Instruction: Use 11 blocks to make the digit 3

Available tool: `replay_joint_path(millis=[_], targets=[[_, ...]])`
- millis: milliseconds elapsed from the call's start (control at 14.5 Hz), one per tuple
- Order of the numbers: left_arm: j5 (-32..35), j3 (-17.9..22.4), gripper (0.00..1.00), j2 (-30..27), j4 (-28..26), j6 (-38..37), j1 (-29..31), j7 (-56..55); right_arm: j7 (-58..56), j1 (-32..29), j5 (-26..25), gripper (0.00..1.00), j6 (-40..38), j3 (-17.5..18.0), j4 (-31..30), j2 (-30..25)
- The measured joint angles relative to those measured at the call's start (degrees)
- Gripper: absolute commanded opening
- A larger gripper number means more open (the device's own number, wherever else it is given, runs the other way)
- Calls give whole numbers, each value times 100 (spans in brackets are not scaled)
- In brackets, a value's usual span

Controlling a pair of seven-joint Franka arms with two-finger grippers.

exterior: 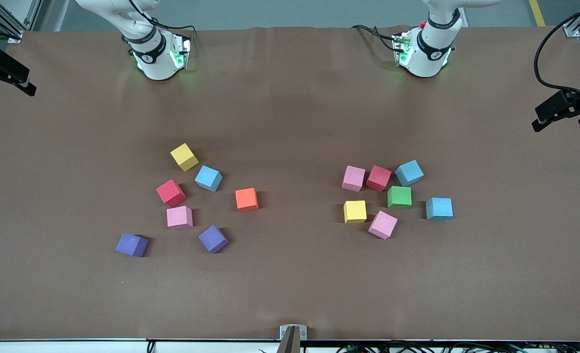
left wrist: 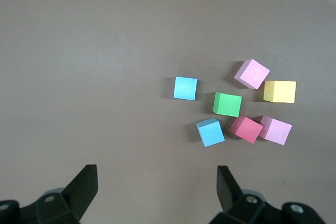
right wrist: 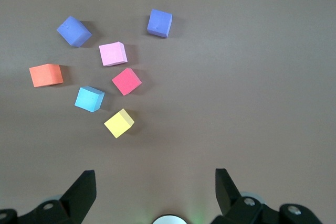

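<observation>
The blocks lie loose in two groups on the brown table. Toward the right arm's end are a yellow (exterior: 184, 157), light blue (exterior: 208, 178), red (exterior: 170, 192), orange (exterior: 246, 199) and pink block (exterior: 179, 217). Toward the left arm's end are pink (exterior: 353, 178), red (exterior: 378, 178), light blue (exterior: 409, 172), green (exterior: 399, 197), light blue (exterior: 439, 208), yellow (exterior: 355, 212) and pink (exterior: 383, 224). No digit 3 is in view. My left gripper (left wrist: 157, 187) hangs open high over the table, and my right gripper (right wrist: 155, 187) likewise. Both hold nothing.
Two purple cubes (exterior: 213, 239) (exterior: 132, 244) sit nearest the front camera in the group at the right arm's end. The arm bases (exterior: 160, 54) (exterior: 424, 49) stand at the table's back edge. My black grippers (exterior: 5, 71) (exterior: 567, 108) overhang both ends.
</observation>
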Motion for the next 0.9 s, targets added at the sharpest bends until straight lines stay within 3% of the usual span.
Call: replay_joint_path(millis=[898], targets=[[-123,-76,100,31,-1,-17,-6,0,8,0,77,100,-207,-5,164,151]])
